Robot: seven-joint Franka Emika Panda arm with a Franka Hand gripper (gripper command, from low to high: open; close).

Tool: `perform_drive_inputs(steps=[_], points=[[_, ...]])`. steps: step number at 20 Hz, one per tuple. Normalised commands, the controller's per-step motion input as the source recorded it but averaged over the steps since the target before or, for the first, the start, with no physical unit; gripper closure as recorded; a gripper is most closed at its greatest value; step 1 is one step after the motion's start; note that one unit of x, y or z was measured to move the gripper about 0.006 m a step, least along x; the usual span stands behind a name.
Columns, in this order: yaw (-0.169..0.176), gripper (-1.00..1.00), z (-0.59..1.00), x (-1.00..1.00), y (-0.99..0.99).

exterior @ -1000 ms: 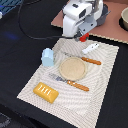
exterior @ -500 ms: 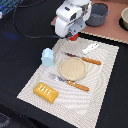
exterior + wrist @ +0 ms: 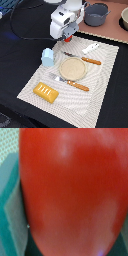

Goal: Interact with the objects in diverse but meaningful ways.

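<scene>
Over the last second the arm has swung along the far edge of the pale woven placemat [image 3: 100, 90] toward the exterior view's left, carrying the round red fruit [image 3: 68, 37] with it, so a lift-and-move looks underway. The gripper [image 3: 68, 35] is closed around that fruit, which fills the wrist view [image 3: 70, 193] and hangs above the mat's far edge, beyond the pale-blue house-shaped box [image 3: 47, 56] and the round tan plate [image 3: 73, 68].

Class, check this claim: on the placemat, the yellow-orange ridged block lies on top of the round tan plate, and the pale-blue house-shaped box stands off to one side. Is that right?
Not quite. In the exterior view the yellow-orange ridged block lies on the placemat near its corner, apart from the round tan plate, not on top of it. The pale-blue house-shaped box does stand off to one side.
</scene>
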Motion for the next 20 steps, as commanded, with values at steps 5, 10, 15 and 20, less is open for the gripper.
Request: perform_drive_inputs(steps=[5,10,15,20], points=[[0.000,-1.00,0.14,-0.07,0.00],[0.000,-1.00,0.00,-0.16,0.00],[0.001,-1.00,0.08,-0.21,-0.02],[0.007,-1.00,0.77,-0.39,-0.25]])
